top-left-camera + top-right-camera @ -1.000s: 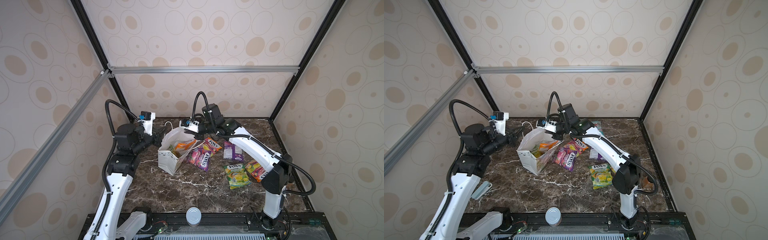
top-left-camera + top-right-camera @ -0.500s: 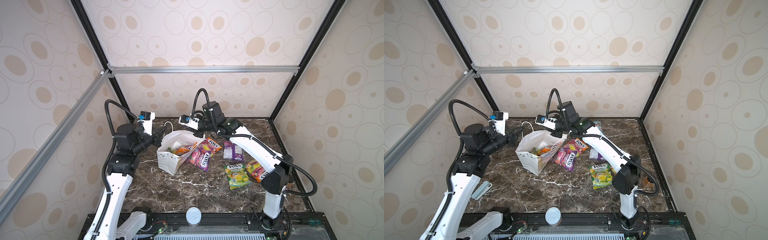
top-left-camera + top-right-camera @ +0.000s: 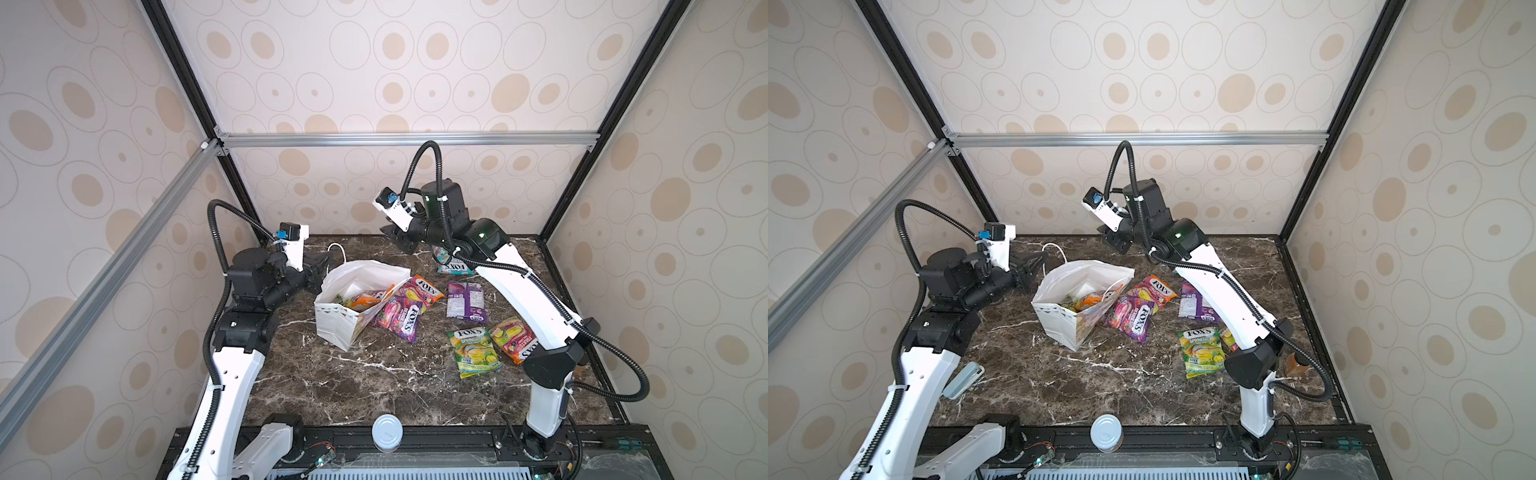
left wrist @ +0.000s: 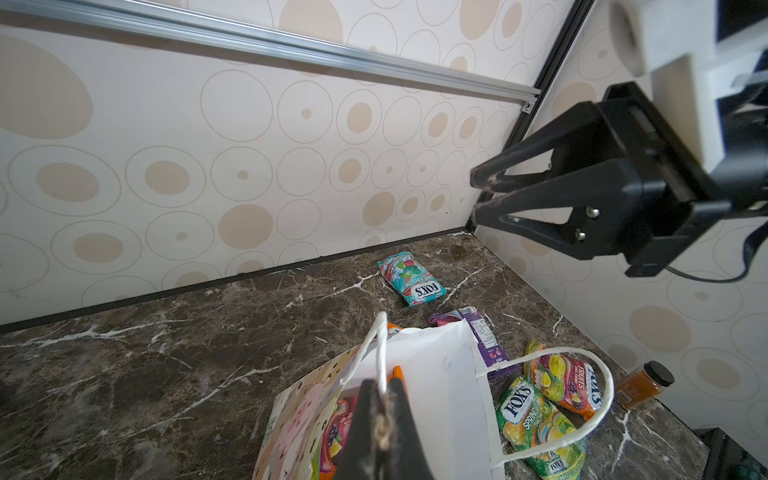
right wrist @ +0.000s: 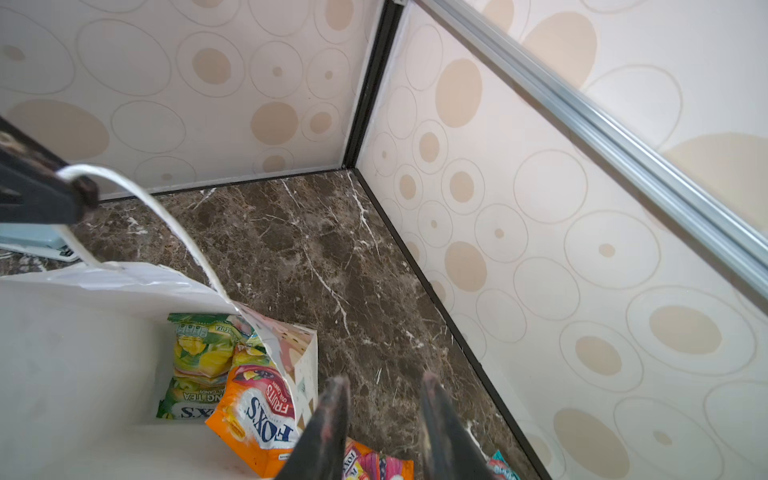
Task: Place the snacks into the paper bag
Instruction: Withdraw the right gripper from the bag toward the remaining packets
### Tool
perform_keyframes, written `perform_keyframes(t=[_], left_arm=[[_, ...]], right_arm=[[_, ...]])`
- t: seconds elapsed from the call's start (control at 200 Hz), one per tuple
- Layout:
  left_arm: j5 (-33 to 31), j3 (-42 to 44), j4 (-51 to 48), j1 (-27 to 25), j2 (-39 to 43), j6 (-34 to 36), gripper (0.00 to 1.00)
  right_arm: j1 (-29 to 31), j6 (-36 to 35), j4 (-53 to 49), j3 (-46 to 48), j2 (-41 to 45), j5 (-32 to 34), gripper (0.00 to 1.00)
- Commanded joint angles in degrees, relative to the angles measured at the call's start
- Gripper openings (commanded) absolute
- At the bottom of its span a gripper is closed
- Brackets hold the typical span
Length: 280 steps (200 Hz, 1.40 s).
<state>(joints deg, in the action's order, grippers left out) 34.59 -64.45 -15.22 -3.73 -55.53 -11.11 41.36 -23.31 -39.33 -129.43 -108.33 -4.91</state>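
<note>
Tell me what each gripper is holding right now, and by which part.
The left gripper pinches the paper bag by one white cord handle. The right gripper holds nothing; its jaws stand apart.

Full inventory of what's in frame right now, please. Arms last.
paper bag: 1, white, mid-table, tilted, mouth open
packets in bag: 2, orange packet, green packet
packets on table: 6; orange-pink packet and magenta packet beside bag, purple packet, teal packet at back, yellow-green packet, orange-red packet
jar: 1, amber, black cap, right table edge
round lid: 1, white, front rail
flat object: 1, pale blue, by left arm; unidentifiable
table: 1, brown marble
left gripper: shut on bag's cord handle
right gripper: open, empty, raised behind bag
</note>
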Motion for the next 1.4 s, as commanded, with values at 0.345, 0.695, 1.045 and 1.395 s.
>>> perform_keyframes(t=[0.345, 0.695, 1.045, 1.395], left_arm=[[-1.2, -0.3, 2.3, 0.5, 2.0, 0.3, 0.00], [-0.4, -0.6, 1.8, 0.6, 1.3, 0.2, 0.00], [0.0, -0.5, 2.0, 0.6, 0.8, 0.0, 0.00], [0.0, -0.4, 2.1, 0.6, 1.7, 0.1, 0.00]], right_arm=[[-1.7, 22.4, 15.0, 35.7, 25.4, 18.5, 0.41], [-1.7, 30.7, 0.7, 53.4, 40.5, 23.8, 0.49], [-1.7, 43.6, -22.7, 55.3, 43.5, 25.3, 0.53], [-1.8, 54.6, -18.3, 71.0, 40.3, 13.4, 0.59]])
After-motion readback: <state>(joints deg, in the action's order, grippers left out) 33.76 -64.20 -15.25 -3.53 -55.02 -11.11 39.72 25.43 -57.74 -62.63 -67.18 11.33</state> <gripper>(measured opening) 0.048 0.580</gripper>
